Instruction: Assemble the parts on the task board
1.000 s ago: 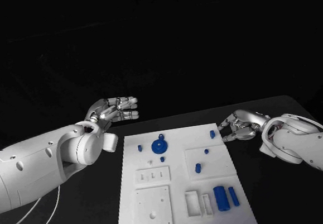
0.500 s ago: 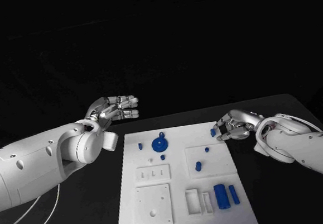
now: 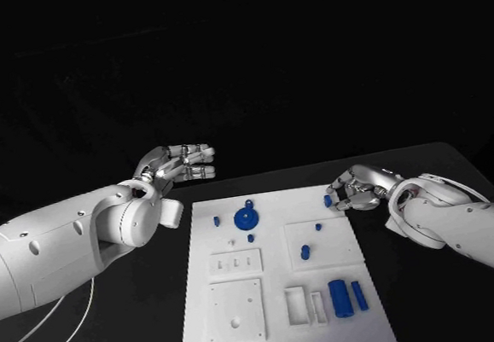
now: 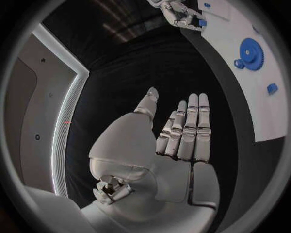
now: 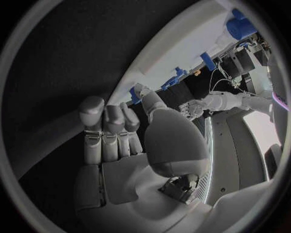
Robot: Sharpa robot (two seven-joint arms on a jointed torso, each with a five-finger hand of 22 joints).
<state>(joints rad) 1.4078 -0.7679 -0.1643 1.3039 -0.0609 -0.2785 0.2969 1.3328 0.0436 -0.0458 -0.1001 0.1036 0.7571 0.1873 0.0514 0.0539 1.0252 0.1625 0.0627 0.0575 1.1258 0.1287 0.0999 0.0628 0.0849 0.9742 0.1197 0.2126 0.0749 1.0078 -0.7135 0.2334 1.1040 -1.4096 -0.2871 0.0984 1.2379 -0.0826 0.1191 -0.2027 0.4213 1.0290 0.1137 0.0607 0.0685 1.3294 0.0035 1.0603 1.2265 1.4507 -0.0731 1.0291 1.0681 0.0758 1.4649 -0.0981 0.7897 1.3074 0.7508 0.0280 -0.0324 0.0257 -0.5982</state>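
Two white arms w/ smooth, glossy shells are seen; small dark screw holes are dotted along the left arm. A round white disc-shaped wrist joint is carried by each. The left hand and right hand are built of silver segmented fingers w/ pale pads. A thin white cable, probably, is looped under the left arm.

Black table, black backdrop behind; pale lit wall panel.
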